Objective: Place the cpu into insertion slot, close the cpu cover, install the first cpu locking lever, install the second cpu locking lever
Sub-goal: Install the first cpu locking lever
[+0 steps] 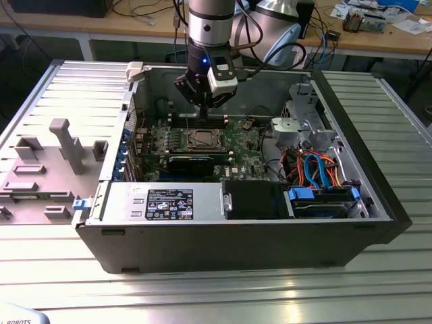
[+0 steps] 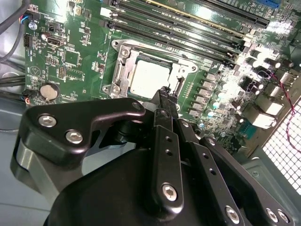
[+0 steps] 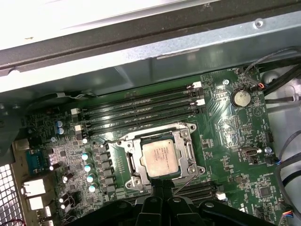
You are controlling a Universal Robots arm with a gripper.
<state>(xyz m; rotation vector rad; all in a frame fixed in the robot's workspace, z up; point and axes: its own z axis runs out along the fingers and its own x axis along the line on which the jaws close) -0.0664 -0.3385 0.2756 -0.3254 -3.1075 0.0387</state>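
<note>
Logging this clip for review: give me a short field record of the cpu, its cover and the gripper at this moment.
cpu: silver-topped chip seated in the insertion slot on the green motherboard
cpu cover: metal frame lying down around the cpu
gripper: just beside the socket's edge, above the board
held item: none seen
setting: open computer case on a metal table

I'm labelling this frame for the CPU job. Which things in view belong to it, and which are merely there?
Part of the job:
- cpu, seated in the insertion slot
- cpu cover, lying down around the chip
- gripper, at the socket's edge

Merely there:
- memory slots
- coin battery
- orange and blue cables
- grey fixture blocks outside the case
</note>
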